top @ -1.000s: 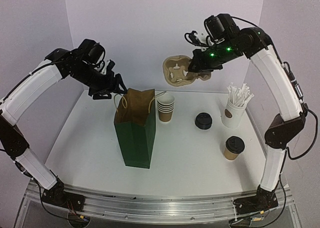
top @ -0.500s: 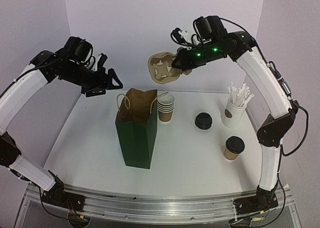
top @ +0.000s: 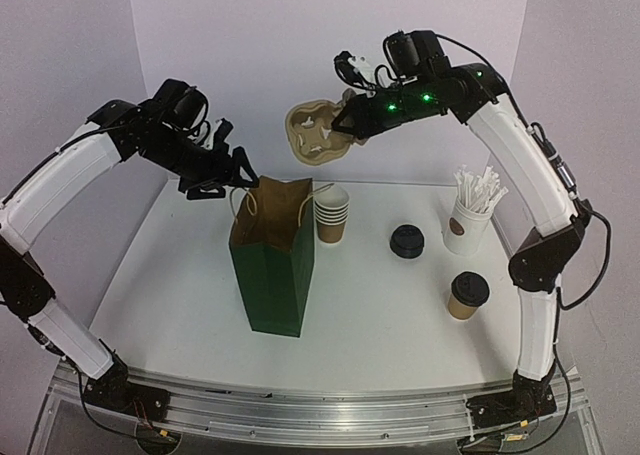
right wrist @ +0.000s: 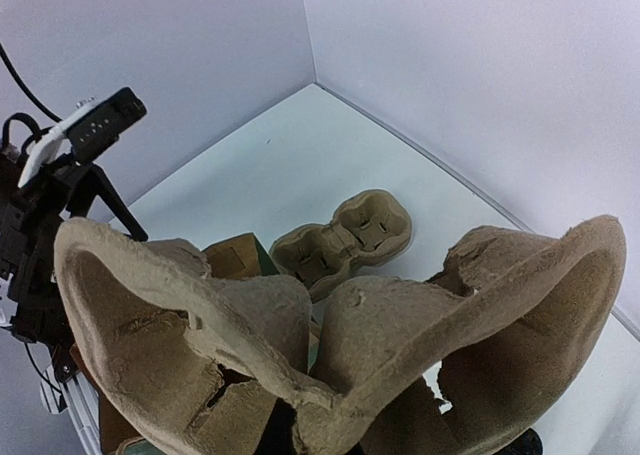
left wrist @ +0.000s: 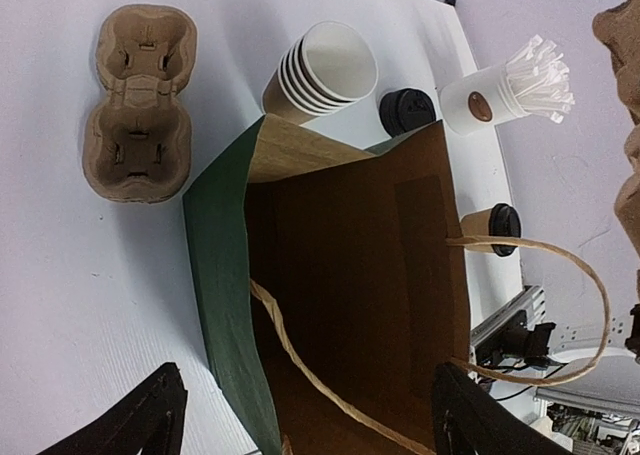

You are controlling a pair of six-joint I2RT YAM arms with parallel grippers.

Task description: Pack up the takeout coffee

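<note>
A pulp cup carrier (top: 318,135) is held aloft; takeout coffee (top: 468,295) not yet packed.
It is clamped by the right gripper (top: 352,131); the left gripper (top: 232,179) is spread at the green paper bag (top: 270,265) mouth. Coffee is stood upright, 5 o'clock from right jaws, right arm nearer.

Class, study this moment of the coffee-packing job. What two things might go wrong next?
1. The right gripper holds the carrier tilted in the air near the bag. The bag's mouth looks narrow, so the carrier may catch the rim and tip the bag.
2. A handle lies across the mouth, and the left gripper is open there, gripping nothing. The carrier may snag the handle.
</note>
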